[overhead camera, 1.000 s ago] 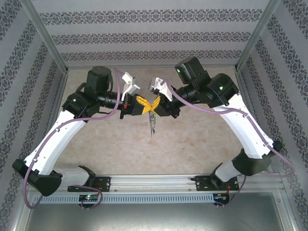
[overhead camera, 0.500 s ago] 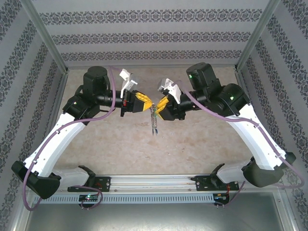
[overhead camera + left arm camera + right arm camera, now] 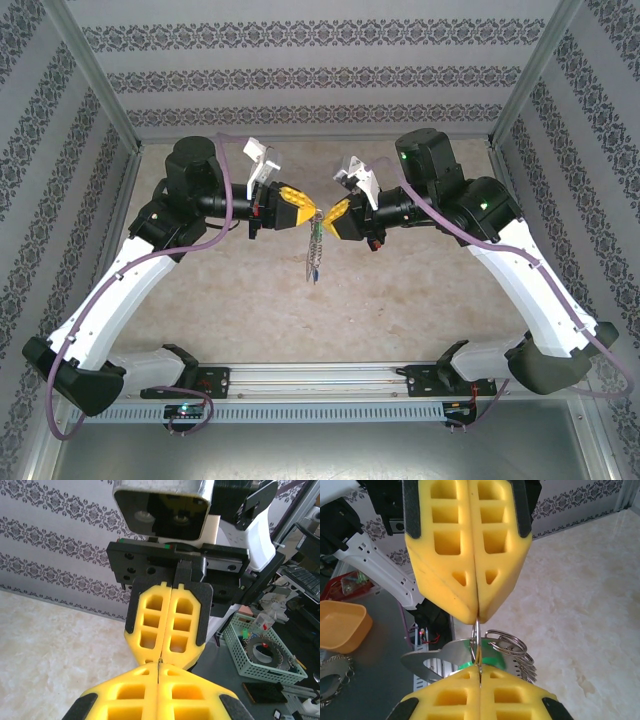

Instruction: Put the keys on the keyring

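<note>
Right wrist view, near to far. At 6 o'clock, the right gripper (image 3: 480,680) has its yellow pads pressed fully together, and a thin wire of the keyring (image 3: 476,630) enters their seam. Just beyond the tips lie the keys (image 3: 437,659): the silver blade points toward 9 o'clock, the green tag (image 3: 490,658) sits at centre, and a stack of small rings (image 3: 516,647) lies toward 3 o'clock. Whether the right pads nip the key's head or only the wire cannot be told. At 12 o'clock, the left gripper (image 3: 477,611) is also fully closed, pinching the same wire from the far side. The marbled table (image 3: 590,595) lies well beyond.

Top external view: the two grippers meet tip to tip above mid-table, and the keyring hangs from that junction toward 6 o'clock.

Judged step: threading the key onto the loop, with the key at the wire but not evidently seated. To do it well, the left grip should act as a fixed anchor. The right should guide the key along the wire in short moves in line with its seam. It should avoid twisting, and avoid pulling against the anchor, which could spring the thin wire free.
</note>
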Robot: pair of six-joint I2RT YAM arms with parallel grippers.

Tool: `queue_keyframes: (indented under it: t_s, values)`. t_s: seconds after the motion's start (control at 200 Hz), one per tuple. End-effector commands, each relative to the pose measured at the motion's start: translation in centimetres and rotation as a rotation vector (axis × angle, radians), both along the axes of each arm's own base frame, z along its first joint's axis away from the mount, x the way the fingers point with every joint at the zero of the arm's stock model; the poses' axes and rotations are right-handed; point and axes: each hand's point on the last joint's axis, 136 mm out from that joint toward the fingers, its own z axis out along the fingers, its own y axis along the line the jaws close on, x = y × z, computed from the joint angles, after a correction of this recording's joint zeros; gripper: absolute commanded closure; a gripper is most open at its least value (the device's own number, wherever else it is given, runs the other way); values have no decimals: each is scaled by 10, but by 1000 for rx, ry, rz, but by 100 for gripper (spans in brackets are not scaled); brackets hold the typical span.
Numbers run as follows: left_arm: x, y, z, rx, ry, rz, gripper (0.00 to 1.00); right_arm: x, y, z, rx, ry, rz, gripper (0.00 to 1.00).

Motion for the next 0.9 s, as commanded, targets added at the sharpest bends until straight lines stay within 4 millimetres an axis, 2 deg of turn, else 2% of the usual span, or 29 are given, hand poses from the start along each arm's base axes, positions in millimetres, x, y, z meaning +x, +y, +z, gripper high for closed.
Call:
queue_keyframes:
  t_s: [0.0,0.565,0.894]
  values:
    - [-8,6,22,-66,-66,-12,100,-4,0,6,43,19,21,100]
    - [-7,6,29,-104,-65,-19,100,5,11,8,78,84,51,100]
    - [-7,7,31,-116,-66,-19,100,10,7,11,92,63,18,100]
